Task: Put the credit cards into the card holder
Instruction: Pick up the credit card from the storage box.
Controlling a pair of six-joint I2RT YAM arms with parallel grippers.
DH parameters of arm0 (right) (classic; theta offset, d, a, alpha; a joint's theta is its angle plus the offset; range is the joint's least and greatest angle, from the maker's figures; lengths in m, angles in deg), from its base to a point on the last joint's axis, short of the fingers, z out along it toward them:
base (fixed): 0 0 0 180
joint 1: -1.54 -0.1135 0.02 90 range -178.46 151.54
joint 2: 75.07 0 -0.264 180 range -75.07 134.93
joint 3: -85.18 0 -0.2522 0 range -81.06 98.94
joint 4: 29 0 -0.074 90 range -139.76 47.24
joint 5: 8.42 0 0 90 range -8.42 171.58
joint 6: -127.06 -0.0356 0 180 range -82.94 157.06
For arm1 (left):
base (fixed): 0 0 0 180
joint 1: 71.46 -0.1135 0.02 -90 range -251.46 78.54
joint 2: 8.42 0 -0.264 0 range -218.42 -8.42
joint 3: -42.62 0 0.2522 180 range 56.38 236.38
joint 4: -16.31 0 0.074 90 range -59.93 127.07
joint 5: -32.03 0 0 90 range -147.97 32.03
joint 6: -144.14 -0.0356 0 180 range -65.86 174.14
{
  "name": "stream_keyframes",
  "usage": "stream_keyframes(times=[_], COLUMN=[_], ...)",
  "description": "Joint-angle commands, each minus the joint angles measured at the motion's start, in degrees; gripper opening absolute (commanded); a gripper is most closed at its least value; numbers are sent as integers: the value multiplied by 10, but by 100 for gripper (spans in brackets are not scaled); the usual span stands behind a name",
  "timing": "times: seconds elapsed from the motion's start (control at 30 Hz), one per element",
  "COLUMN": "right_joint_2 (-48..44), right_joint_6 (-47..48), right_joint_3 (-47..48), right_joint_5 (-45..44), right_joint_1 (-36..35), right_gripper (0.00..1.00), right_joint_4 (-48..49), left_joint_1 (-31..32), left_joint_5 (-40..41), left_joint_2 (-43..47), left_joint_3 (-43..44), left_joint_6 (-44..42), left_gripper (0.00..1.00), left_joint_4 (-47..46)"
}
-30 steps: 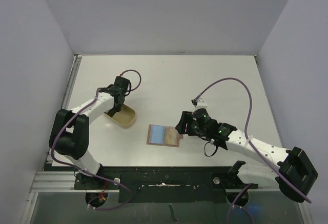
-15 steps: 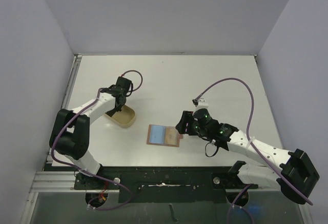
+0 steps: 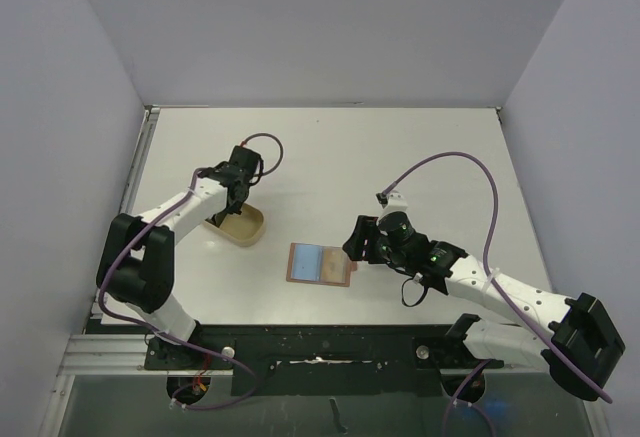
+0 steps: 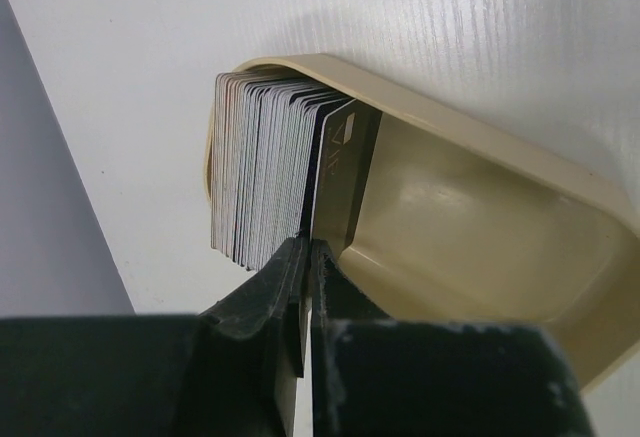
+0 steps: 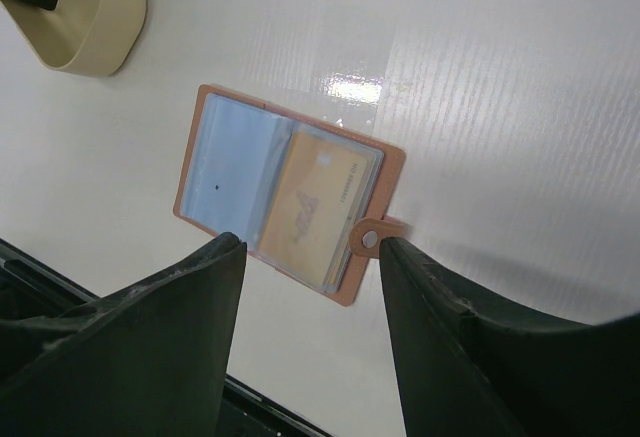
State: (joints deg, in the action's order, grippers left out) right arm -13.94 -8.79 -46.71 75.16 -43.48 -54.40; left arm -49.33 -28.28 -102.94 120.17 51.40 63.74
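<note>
The card holder point(image 3: 320, 264) lies open flat on the table, reddish-brown, with its small tab point(image 5: 370, 239) at the right end. A light blue credit card point(image 5: 235, 172) and a gold one point(image 5: 315, 202) sit in its clear pockets. My right gripper point(image 5: 310, 245) hovers open over the holder's right end, empty. Several more credit cards point(image 4: 260, 172) stand on edge in the pale tan case point(image 4: 480, 207). My left gripper point(image 4: 308, 247) reaches into that case and is shut on the edge of a card at the open end of the stack.
The tan case point(image 3: 240, 227) sits left of the holder, near the left arm. Grey walls close in the table on the left, back and right. The black base rail point(image 3: 320, 357) runs along the near edge.
My left gripper has closed from partly open onto a card in the case and shifted slightly. The right arm and the card holder have hardly moved.
</note>
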Motion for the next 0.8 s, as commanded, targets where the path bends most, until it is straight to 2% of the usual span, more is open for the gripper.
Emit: stream_keyframes(times=[0.0, 0.43, 0.63, 0.77], right_joint_2=[-13, -5, -2, 8], right_joint_6=[0, -9, -25, -41], right_joint_3=[11, 21, 24, 27], right_joint_5=[2, 12, 32, 57], right_joint_1=[3, 2, 2, 3], right_gripper=[57, 57, 57, 57], right_joint_4=[18, 19, 43, 78], left_joint_1=[-1, -1, -3, -7], left_joint_5=[-20, -128, -212, -298], left_joint_2=[39, 124, 185, 229], left_joint_3=[30, 24, -3, -26], left_joint_6=[21, 88, 114, 142], left_gripper=[0, 0, 0, 0], left_joint_4=[24, 55, 36, 4])
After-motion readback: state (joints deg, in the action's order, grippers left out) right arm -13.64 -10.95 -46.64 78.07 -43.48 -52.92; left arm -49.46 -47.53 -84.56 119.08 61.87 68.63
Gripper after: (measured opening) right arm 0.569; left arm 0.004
